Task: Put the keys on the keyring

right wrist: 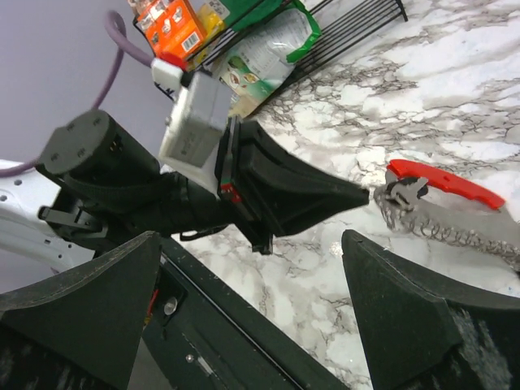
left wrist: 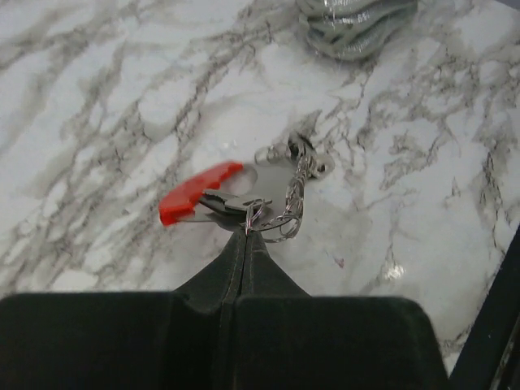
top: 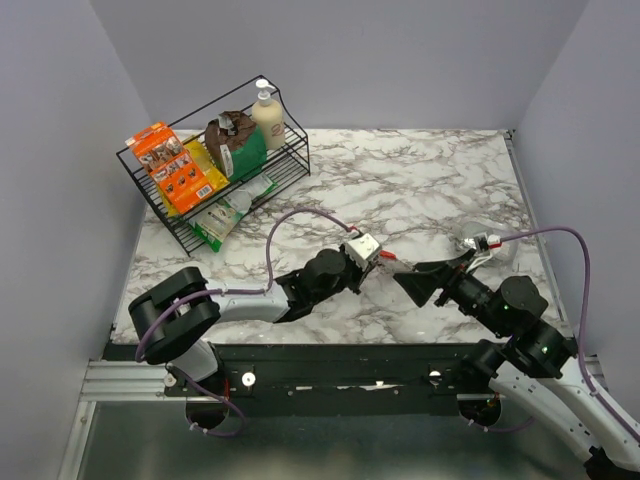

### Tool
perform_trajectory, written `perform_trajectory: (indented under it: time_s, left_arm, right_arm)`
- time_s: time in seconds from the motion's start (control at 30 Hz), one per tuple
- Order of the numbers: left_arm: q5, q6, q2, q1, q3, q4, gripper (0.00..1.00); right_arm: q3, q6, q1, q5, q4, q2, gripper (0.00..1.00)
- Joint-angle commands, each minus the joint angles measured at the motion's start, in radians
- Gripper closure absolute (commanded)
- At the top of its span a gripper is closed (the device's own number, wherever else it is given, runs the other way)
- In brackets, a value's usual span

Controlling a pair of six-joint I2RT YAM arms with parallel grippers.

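Sitting at the far-left corner of the table (top: 420, 180), a rack (top: 283, 172); left gripper (left wrist: 245, 231) clamps the keyring (left wrist: 199, 191), right gripper (top: 413, 279) gapes facing it.

Marble table (top: 430, 170) lies bare at far right; wire rack (top: 285, 170) crowds far left, keyring (left wrist: 199, 191) sits centre

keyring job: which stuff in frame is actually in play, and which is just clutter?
In play:
- keyring (red clip plus chain), pinched in the shut left gripper
- open right gripper, facing it
- Keys: cannot make them out

Clutter:
- wire rack
- orange boxes
- green bag
- soap bottle
- silvery crumpled bundle
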Motion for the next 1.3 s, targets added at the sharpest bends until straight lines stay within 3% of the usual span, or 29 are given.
perform_trajectory:
  time_s: [0.0,0.33,0.67,0.73,0.83,0.9,0.93,1.03,1.27]
  left_arm:
    - [0.03,-0.128,-0.028,-0.031,-0.104,0.115,1.0]
    - [-0.055,-0.177,-0.064,-0.106,-0.169,0.024,1.0]
    - [-0.154,-0.211,-0.203,-0.155,-0.253,-0.082,0.86]
    - [-0.192,-0.212,-0.255,-0.178,-0.273,-0.106,0.77]
    - [-0.24,-0.206,-0.329,-0.207,-0.297,-0.134,0.51]
    - [-0.274,-0.203,-0.384,-0.217,-0.311,-0.149,0.42]
    - [-0.282,-0.206,-0.404,-0.22,-0.311,-0.172,0.23]
    - [-0.312,-0.223,-0.488,-0.221,-0.302,-0.235,0.01]
    - [-0.363,-0.293,-0.673,-0.221,-0.31,-0.275,0.01]
  right_arm:
    - [-0.011,-0.016,-0.003,0.02,-0.019,-0.005,0.0]
    - [-0.025,-0.013,-0.003,0.014,-0.014,0.008,0.0]
    - [-0.033,-0.013,-0.003,-0.008,-0.01,0.014,0.0]
    - [-0.031,-0.015,-0.003,-0.004,-0.007,0.017,0.0]
    - [-0.031,-0.012,-0.003,-0.008,-0.002,0.027,0.0]
    - [-0.034,-0.012,-0.003,-0.009,-0.002,0.027,0.0]
    - [-0.033,-0.01,-0.003,-0.008,-0.001,0.026,0.0]
    - [-0.028,-0.01,-0.003,-0.003,0.002,0.023,0.0]
    - [-0.014,-0.017,-0.003,-0.02,0.012,0.05,0.0]
